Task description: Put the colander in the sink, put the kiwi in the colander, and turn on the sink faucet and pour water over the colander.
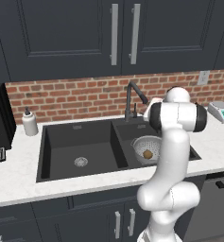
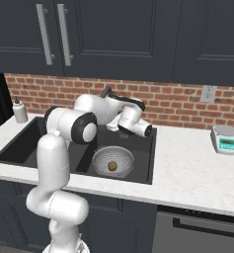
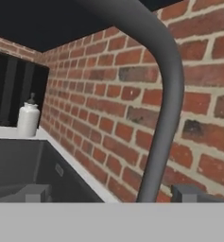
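Dark-grey sink faucet stood between our spread jaws; we judged a push might swing its spout off the colander

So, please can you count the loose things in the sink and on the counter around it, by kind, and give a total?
Colander: 1, in the right basin of the sink
Kiwi: 1, inside the colander
White soap bottle: 1, on the counter left of the sink
Kitchen scale: 1, on the counter to the right
Total: 4
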